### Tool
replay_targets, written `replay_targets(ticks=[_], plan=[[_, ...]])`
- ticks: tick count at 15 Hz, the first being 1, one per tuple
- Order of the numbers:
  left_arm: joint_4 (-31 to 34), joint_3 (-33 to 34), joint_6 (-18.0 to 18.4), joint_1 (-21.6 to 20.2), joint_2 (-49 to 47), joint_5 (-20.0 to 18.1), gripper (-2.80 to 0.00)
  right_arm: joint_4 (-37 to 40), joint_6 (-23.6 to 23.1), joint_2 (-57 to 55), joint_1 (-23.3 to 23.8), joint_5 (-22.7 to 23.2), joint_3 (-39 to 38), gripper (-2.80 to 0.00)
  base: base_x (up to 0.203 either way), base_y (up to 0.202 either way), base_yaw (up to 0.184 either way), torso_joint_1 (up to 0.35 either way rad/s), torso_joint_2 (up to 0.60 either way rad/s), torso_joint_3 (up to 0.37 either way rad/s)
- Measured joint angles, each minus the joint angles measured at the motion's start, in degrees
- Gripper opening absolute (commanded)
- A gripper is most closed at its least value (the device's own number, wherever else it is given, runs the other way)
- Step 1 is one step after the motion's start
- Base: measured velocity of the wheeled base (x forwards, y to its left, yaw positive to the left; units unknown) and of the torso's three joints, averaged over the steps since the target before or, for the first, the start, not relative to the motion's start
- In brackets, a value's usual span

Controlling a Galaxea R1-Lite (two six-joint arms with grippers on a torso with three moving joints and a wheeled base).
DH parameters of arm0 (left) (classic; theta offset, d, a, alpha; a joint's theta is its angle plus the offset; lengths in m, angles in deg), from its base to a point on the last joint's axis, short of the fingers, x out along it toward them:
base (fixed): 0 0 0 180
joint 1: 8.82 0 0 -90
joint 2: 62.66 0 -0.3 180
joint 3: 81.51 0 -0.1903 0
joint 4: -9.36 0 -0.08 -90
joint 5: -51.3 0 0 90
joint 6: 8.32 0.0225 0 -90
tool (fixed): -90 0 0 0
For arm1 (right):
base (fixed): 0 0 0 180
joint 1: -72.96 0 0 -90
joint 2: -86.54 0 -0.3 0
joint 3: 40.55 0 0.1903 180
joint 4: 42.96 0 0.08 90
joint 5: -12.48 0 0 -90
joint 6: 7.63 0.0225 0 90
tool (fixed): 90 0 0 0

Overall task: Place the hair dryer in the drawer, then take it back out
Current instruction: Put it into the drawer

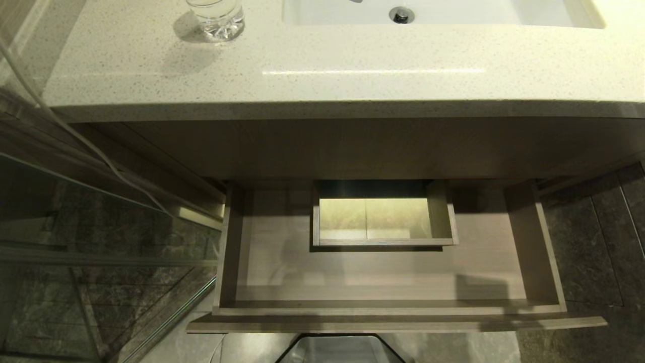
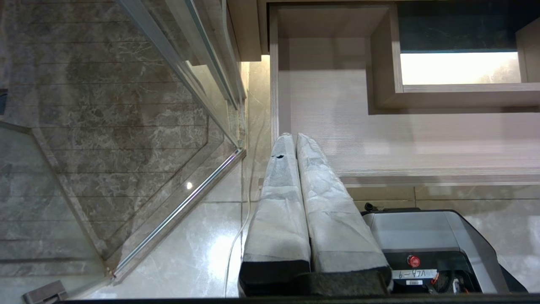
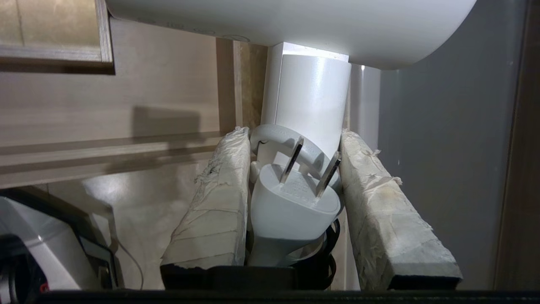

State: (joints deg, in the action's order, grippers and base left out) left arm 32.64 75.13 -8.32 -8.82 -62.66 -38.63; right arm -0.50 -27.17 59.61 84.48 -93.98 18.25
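The drawer (image 1: pixel 383 282) under the counter (image 1: pixel 322 75) is pulled out wide, and its pale wood floor is bare around the boxed cut-out (image 1: pixel 383 217) at the middle back. A glass (image 1: pixel 216 17) stands on the counter at the left, and the sink (image 1: pixel 433 12) is at the right.

The hair dryer (image 3: pixel 312 101) is not in the drawer. The right gripper (image 3: pixel 295 169) holds it: the two wrapped fingers (image 3: pixel 219 198) are clamped on the white handle, one on each side. The plug (image 3: pixel 295 198) with its two metal pins lies between the fingers, just in front of the handle, and the big round barrel is above. The dryer seems to be off the right end of the drawer, outside its side wall, but the right wrist view is too close to be sure.

The left gripper (image 2: pixel 294 139) hangs idle at the left front corner of the drawer, its fingers pressed together with nothing between them. Beside it are the glass shower door (image 2: pixel 126 126) and the robot's grey base (image 2: pixel 430 236).
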Motion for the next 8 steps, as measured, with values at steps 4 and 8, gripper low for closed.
replay_targets(ticks=[4, 8], plan=[[0.0, 0.0, 0.0, 0.0, 0.0, 0.0, -2.8, 2.7, 5.9, -0.8, 0.0, 0.5, 0.1, -2.8, 0.0, 0.0, 0.0, -0.002, 0.0, -0.007], [0.0, 0.0, 0.0, 0.0, 0.0, 0.0, -2.8, 3.0, 8.3, -1.4, -0.1, 0.6, -0.4, -2.8, 0.0, 0.0, 0.0, 0.0, 0.0, 0.0]])
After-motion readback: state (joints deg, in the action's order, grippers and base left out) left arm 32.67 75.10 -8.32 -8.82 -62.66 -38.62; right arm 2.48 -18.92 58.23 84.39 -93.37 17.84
